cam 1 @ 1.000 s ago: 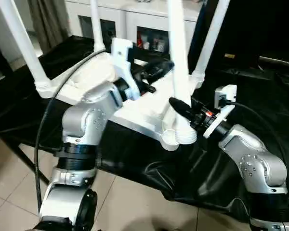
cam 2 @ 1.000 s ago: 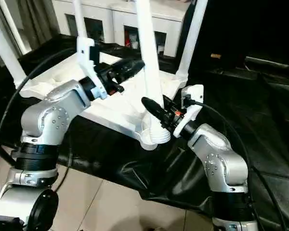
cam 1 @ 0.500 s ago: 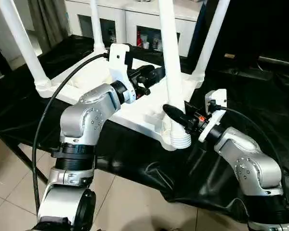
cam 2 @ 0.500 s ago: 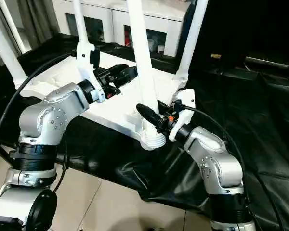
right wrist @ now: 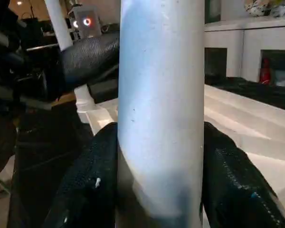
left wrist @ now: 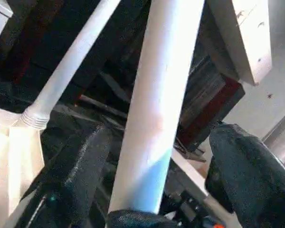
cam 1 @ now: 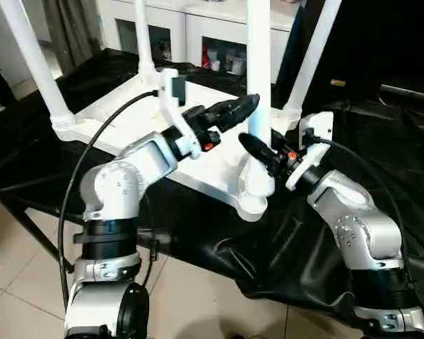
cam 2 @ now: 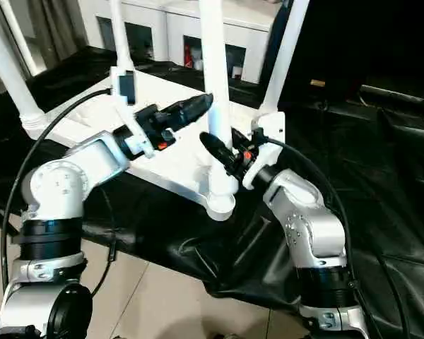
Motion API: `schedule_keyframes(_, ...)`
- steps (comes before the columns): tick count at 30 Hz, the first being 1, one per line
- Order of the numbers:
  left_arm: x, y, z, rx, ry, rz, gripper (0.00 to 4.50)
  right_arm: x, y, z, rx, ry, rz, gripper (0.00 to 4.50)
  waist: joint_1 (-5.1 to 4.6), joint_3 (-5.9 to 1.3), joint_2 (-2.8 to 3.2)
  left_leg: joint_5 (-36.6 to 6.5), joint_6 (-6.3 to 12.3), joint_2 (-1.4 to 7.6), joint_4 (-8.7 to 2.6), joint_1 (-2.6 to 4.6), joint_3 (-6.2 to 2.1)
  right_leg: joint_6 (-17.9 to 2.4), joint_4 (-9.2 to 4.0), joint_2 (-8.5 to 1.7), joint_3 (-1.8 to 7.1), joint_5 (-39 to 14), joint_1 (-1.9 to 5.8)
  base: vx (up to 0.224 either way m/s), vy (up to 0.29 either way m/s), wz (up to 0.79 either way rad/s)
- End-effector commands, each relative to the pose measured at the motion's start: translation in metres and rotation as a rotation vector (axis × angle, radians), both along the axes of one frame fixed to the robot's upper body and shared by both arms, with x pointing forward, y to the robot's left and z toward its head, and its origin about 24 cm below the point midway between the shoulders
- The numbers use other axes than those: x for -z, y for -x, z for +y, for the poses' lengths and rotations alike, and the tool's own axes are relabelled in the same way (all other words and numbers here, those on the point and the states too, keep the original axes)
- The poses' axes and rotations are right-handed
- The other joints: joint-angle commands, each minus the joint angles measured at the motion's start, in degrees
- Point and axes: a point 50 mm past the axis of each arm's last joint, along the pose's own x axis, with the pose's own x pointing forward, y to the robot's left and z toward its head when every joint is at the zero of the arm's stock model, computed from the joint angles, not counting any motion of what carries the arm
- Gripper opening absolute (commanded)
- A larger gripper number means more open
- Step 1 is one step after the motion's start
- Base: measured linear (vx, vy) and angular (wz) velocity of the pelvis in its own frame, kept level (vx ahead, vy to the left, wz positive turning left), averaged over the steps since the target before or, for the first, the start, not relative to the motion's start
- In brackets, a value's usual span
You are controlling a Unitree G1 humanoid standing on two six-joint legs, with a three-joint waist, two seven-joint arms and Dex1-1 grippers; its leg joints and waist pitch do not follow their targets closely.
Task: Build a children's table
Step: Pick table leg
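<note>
Right gripper (cam 1: 258, 152): clamped on the near leg (cam 1: 258, 85), low down, just above the socket (cam 1: 253, 201). In the right wrist view both fingers (right wrist: 88, 183) press the tube's sides with no gap.

Left gripper (cam 1: 237, 111): fingers (left wrist: 80, 161) spread, one on each side of the same leg, not touching it, just above the right gripper.

Leg: white plastic tube, smooth, likely light and hollow. Expect it to slip under the pads if you twist. It is stiff along its length but long, so a high hold would lever hard on the socket. Take it low, near the ribbed collar.

Top (cam 1: 138, 116): upside down on black cloth beyond both grippers, three other legs (cam 1: 28, 60) standing in their corners. Probably light; it may slide if you push sideways.
</note>
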Motion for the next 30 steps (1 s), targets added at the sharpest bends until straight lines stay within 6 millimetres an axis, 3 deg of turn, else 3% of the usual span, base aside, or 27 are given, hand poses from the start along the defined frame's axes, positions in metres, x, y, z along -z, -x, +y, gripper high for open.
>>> schedule_keyframes(1,-0.004,0.003,-0.003,0.02,0.019,-0.018,4.26,-0.003,0.002,-0.001,-0.006,0.01,-0.016,1.86,0.06,-4.23,-0.42,-1.7,4.88,-0.07,-3.49,-0.92,0.84,-3.8,-4.1,-2.64,2.69,-17.5,4.98,0.0,0.0,0.0)
schedule_keyframes(7,-0.005,0.002,-0.011,0.037,0.007,-0.017,4.5,0.002,0.009,0.01,-0.077,0.04,-0.017,1.86,0.06,-4.26,-0.3,-1.9,4.57,-0.07,-3.5,-0.91,0.77,-2.3,-4.32,-2.53,2.66,-18.5,4.94,0.0,0.0,0.0)
schedule_keyframes(8,-0.003,0.0,-0.01,0.018,-0.013,-0.014,4.5,0.002,0.011,0.013,-0.097,0.044,-0.022,1.86,0.15,-4.24,0.29,-1.9,4.41,-0.05,-3.55,-0.87,0.65,-2.5,-4.24,-2.58,2.62,-18.3,4.96,0.0,0.0,0.0)
schedule_keyframes(10,0.001,-0.004,-0.009,-0.014,-0.041,-0.001,4.5,0.002,0.013,0.016,-0.109,0.044,-0.025,1.86,-0.04,-4.26,-0.06,-2.1,4.5,-0.04,-3.55,-0.88,0.65,-2.3,-4.41,-2.47,2.58,-18.2,5.0,0.0,0.0,0.0)
schedule_keyframes(11,0.001,-0.005,-0.009,-0.017,-0.042,0.0,4.23,0.002,0.013,0.016,-0.109,0.044,-0.025,1.86,-0.01,-4.24,-0.01,-2.2,4.46,-0.03,-3.56,-0.86,0.64,-2.2,-4.37,-2.47,2.59,-18.1,4.98,0.0,0.0,0.0)
schedule_keyframes(13,0.004,-0.009,-0.006,-0.055,-0.057,0.021,4.13,0.003,0.013,0.017,-0.104,0.044,-0.024,1.86,0.03,-4.28,0.45,-2.1,4.3,-0.04,-3.53,-0.83,0.57,-2.4,-4.25,-2.48,2.61,-17.6,5.0,0.0,0.0,0.0)
schedule_keyframes(19,0.006,-0.013,-0.001,-0.103,-0.071,0.036,3.6,0.006,0.015,0.019,-0.106,0.048,-0.02,1.86,0.1,-4.34,0.39,-2.3,3.95,0.07,-3.6,-0.79,0.5,-4.0,-4.13,-2.61,2.66,-16.0,5.09,0.0,0.0,0.0)
schedule_keyframes(21,0.007,-0.014,0.0,-0.107,-0.073,0.037,3.35,0.007,0.014,0.02,-0.108,0.048,-0.019,1.86,0.06,-4.3,0.44,-2.5,3.93,0.1,-3.64,-0.8,0.49,-4.3,-4.09,-2.63,2.68,-16.0,5.11,0.0,0.0,0.0)
schedule_keyframes(22,0.007,-0.014,0.0,-0.104,-0.074,0.034,3.35,0.007,0.015,0.021,-0.113,0.049,-0.019,1.86,0.03,-4.33,0.12,-2.5,3.97,0.11,-3.61,-0.82,0.52,-4.3,-4.12,-2.64,2.7,-16.0,5.14,0.0,0.0,0.0)
schedule_keyframes(24,0.007,-0.014,0.0,-0.104,-0.075,0.028,3.1,0.007,0.015,0.022,-0.121,0.05,-0.019,1.86,0.09,-4.27,0.32,-2.7,3.96,0.15,-3.66,-0.76,0.5,-4.4,-4.07,-2.71,2.72,-16.2,5.12,0.0,0.0,0.0)
schedule_keyframes(30,0.008,-0.015,0.001,-0.127,-0.071,0.028,2.62,0.007,0.015,0.023,-0.122,0.05,-0.018,1.86,0.1,-4.28,0.12,-2.5,4.05,0.15,-3.62,-0.77,0.54,-4.6,-4.01,-2.74,2.79,-15.9,5.11,0.0,0.0,0.0)
